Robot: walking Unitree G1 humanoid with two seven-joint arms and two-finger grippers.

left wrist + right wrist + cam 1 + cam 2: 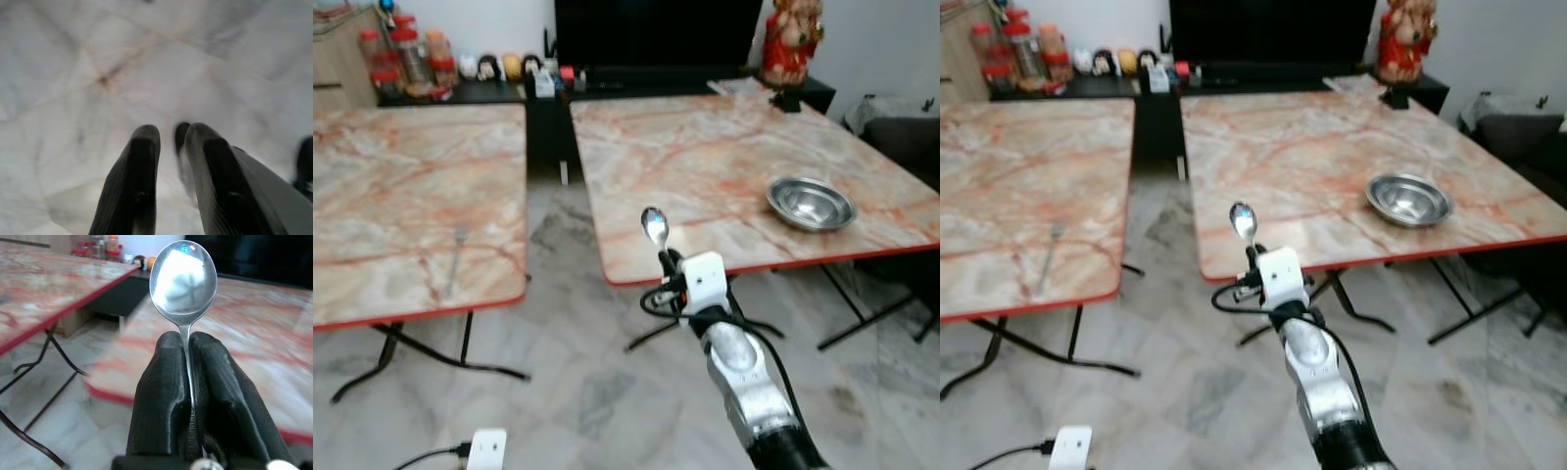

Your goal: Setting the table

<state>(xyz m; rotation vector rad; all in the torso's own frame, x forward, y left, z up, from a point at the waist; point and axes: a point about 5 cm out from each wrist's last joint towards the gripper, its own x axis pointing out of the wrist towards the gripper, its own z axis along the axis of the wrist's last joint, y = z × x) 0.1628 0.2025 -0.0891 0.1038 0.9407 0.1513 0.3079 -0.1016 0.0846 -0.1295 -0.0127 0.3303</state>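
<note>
Marble-patterned counters stand side by side before us on a pale stone floor, with a dark cabinet of jars and a black screen behind them. We call them the left counter (401, 186) and the right counter (705, 166). A fork (456, 257) lies on the left counter near its front edge, its long axis running roughly away from us. A steel bowl (811, 203) sits on the right counter toward its front right corner.

Our right claw (187, 382) is raised in front of us, short of the right counter's red front edge. Its two black fingers are pressed together on the handle of a spoon (655, 227), which points forward, roughly level, with its bowl end out beyond the fingertips. Our left claw (168, 166) hangs low, pointing at the floor, with its fingers a little apart and nothing between them.

We judge the spoon belongs beside the steel bowl. From the right claw, the bowl lies ahead and to the right, well apart. The right arm is plainly the nearer one and already holds the piece. The move turns on lowering the roughly level spoon, so its long axis lies along the counter just beside the bowl.
</note>
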